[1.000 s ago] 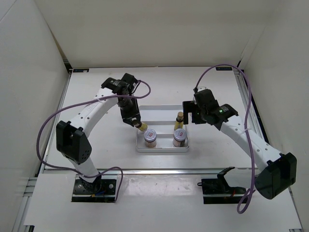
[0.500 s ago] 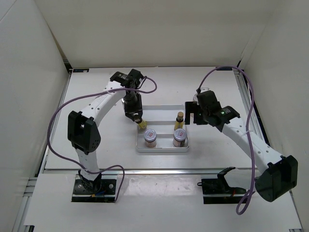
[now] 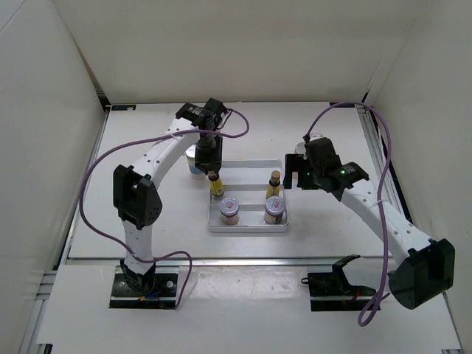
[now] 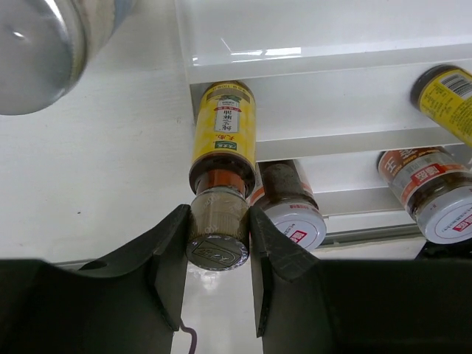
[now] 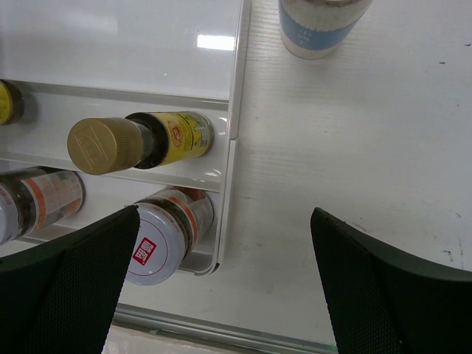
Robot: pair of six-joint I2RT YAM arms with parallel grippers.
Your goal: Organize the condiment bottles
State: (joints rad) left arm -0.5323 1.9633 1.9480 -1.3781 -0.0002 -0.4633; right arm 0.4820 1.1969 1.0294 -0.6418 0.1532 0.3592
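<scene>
My left gripper [image 3: 214,175] [image 4: 216,237] is shut on the dark cap of a slim yellow bottle [image 3: 217,186] [image 4: 223,124], held nearly upright at the left end of the white tray's [image 3: 248,227] middle step. A second yellow bottle [image 3: 274,184] [image 5: 166,138] stands at that step's right end. Two pinkish jars [image 3: 230,209] [image 3: 273,209] stand in the front row. One white blue-banded bottle [image 3: 193,165] [image 4: 40,51] stands left of the tray. Another one [image 5: 321,26] stands right of it. My right gripper [image 3: 293,174] [image 5: 225,221] is open and empty, over the tray's right edge.
White walls enclose the table on the left, back and right. The tray's back step [image 3: 247,168] holds nothing. Purple cables [image 3: 96,166] loop off both arms. A metal rail [image 3: 243,259] runs along the near table edge.
My left gripper has shifted slightly toward the back with the yellow bottle, staying over the tray's left end, and the bottle now stands straighter. The right arm has barely shifted.
</scene>
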